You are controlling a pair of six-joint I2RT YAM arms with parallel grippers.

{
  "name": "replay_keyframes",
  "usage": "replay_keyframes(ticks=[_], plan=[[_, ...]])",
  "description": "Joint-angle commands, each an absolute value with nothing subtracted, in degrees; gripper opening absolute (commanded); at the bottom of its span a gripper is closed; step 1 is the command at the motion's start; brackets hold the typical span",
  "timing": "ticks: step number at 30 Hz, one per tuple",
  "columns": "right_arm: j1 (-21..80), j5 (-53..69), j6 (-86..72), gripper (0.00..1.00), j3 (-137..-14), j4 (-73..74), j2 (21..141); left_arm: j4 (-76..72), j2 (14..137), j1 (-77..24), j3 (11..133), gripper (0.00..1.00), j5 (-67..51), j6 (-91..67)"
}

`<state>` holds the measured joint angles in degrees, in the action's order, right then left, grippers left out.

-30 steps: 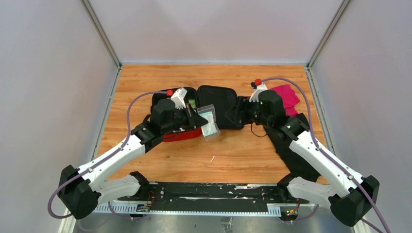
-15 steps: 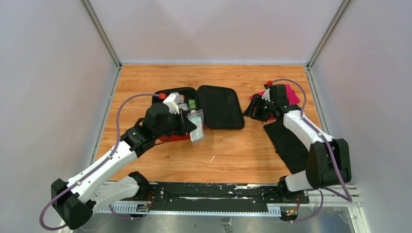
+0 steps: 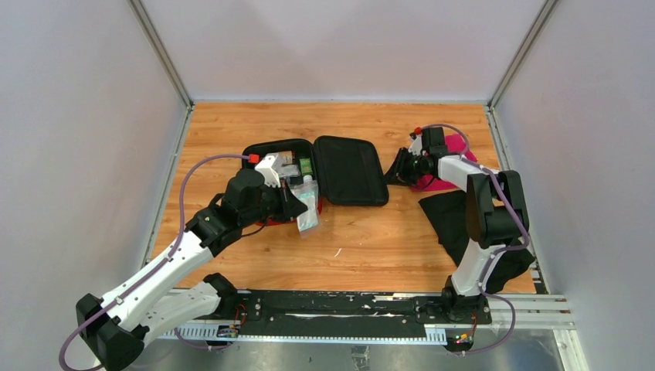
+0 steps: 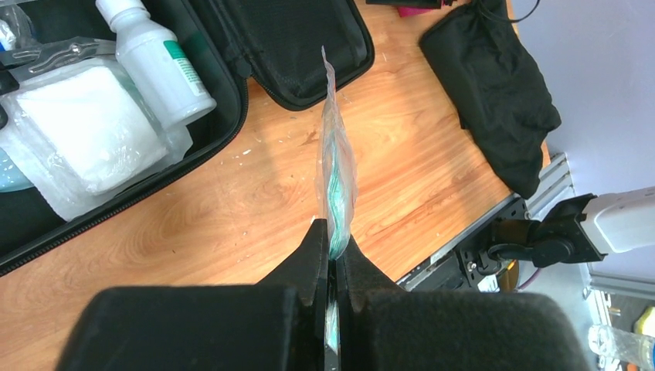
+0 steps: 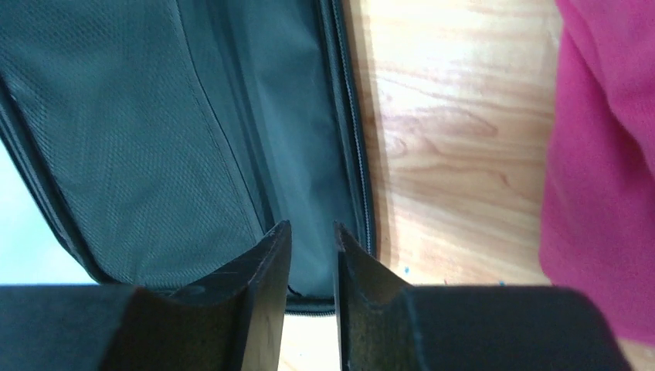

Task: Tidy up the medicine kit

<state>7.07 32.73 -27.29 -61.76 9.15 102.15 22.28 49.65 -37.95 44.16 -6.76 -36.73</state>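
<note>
The medicine kit (image 3: 349, 171) lies open flat at the table's centre, black lining up. Its left half holds a white bottle (image 4: 158, 66) with a green label and a white gauze pack (image 4: 81, 131). My left gripper (image 3: 292, 202) is shut on a clear packet (image 3: 307, 207) with green contents, held edge-on (image 4: 336, 170) over the wood just in front of the kit's left half. My right gripper (image 3: 398, 168) hovers just right of the lid's edge (image 5: 351, 154), jaws a narrow gap apart with nothing between them (image 5: 311, 232).
A magenta cloth (image 3: 456, 151) lies under and behind the right wrist (image 5: 602, 154). A black cloth (image 3: 463, 224) is spread at the right front (image 4: 494, 93). Grey walls close in the table on three sides.
The left arm pulled the packet back left, toward the kit's near edge. The right gripper came down beside the lid's right edge, and its jaws narrowed.
</note>
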Motion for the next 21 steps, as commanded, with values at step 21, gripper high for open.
replay_keyframes(ticks=[21], plan=[[17.0,41.0,-23.7,0.11,-62.4,8.7,108.4,31.3,50.1,-37.4,45.6,0.0,2.8,-34.2]])
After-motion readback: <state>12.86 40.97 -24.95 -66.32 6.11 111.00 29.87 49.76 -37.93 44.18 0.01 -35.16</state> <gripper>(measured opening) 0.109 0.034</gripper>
